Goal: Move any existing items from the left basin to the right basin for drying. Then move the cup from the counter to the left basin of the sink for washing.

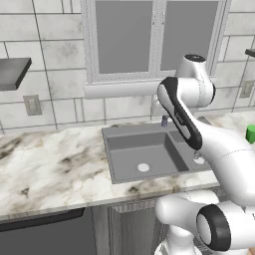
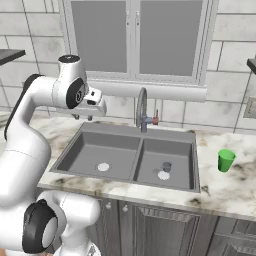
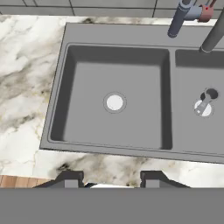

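Note:
The sink has two dark-grey basins. The wider left basin [image 3: 87,118] [image 2: 90,150] [image 1: 149,149] holds nothing over its pale drain [image 3: 114,102]. A small grey cylinder [image 3: 205,100] [image 2: 166,166] stands by the drain of the narrower right basin [image 3: 197,131] [image 2: 172,155]. On the counter [image 2: 235,187] to the right of the sink stands the green cup [image 2: 226,160] [image 1: 250,133], upright. My gripper [image 3: 111,179] [image 2: 82,118] hangs high over the sink's left side, looking down. It is open, with nothing between its fingers, and is far from the cup.
The arched grey faucet [image 2: 142,112] [image 3: 179,17] rises behind the divider between the basins. A window and a tiled wall back the counter. A dark shelf [image 1: 12,72] juts out at the far left. White marble counter [image 1: 50,164] stretches left of the sink.

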You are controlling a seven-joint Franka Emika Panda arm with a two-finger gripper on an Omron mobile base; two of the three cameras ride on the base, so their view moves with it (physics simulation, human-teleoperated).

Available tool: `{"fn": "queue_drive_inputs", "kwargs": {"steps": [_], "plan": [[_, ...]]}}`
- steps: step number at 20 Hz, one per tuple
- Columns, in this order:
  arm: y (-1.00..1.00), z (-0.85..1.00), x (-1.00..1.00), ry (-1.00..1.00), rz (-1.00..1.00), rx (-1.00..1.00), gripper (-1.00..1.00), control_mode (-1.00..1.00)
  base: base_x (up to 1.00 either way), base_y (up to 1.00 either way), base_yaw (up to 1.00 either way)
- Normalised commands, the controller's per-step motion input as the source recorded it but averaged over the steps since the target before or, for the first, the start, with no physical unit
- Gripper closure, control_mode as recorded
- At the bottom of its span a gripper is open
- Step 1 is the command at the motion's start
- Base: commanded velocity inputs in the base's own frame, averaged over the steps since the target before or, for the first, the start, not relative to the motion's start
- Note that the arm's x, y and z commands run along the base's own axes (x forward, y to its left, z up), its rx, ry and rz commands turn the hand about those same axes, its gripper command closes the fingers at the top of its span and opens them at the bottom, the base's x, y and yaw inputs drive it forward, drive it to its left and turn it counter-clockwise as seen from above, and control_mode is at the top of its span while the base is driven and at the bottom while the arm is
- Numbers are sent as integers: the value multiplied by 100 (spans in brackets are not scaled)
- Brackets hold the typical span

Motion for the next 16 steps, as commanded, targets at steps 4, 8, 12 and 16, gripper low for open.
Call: {"fn": "queue_drive_inputs", "kwargs": {"steps": [4, 8, 12, 16], "plan": [[0, 0, 5, 1, 0, 0, -100, -100, 0, 0, 0], [-1, -8, -1, 1, 0, -2, -100, -100, 0, 0, 0], [-12, 0, -12, -9, 0, -9, -100, -100, 0, 0, 0], [-38, 0, -30, -16, 0, -14, -100, -100, 0, 0, 0]]}}
